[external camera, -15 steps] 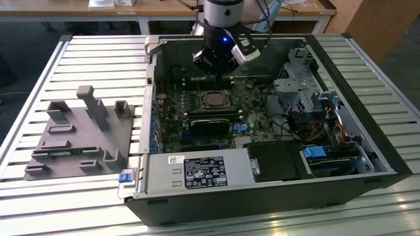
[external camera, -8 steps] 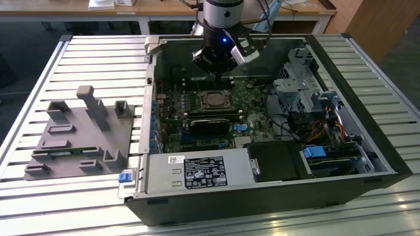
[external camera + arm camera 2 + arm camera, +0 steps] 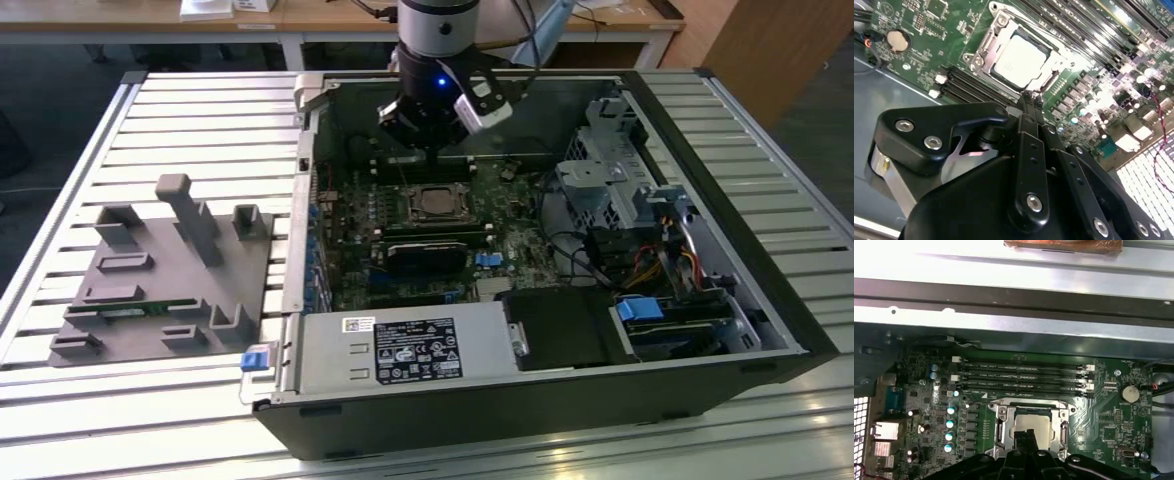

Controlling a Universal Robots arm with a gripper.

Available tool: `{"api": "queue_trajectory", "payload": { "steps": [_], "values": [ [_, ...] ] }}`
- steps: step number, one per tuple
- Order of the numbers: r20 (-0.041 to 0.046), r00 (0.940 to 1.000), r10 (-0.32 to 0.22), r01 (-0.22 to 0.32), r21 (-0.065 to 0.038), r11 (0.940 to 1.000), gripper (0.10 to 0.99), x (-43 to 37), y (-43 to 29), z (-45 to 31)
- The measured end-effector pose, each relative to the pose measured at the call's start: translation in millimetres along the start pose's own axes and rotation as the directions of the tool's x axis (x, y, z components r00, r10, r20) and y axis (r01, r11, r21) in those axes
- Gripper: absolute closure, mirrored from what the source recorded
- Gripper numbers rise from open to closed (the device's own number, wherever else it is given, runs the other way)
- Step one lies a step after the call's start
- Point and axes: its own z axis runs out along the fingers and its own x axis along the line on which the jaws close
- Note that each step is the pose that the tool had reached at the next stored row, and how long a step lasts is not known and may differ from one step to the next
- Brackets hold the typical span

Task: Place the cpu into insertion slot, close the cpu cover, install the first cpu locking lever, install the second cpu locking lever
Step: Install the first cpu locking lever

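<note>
The cpu, a pale silvery square, lies flat in the insertion slot on the green motherboard. The cpu cover, a silver frame, lies down around the chip, whose face shows through its window. My gripper hangs just above the socket's edge on the memory-slot side. Its black fingers are pressed together with nothing between them. A thin wire lever runs beside the socket; I cannot tell whether it is latched.
Long black memory slots run beside the socket, toward the case wall. A drive cage and cables fill the exterior view's right, a power supply the front. A grey fixture sits outside the case at the exterior view's left.
</note>
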Motion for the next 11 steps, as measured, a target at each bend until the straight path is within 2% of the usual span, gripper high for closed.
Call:
{"api": "queue_trajectory", "payload": {
  "steps": [11],
  "values": [
    [0.0000,1.0000,0.001,-0.001,0.000,1.0000,0.980,14.4,0.5,-0.4]
  ]
}}
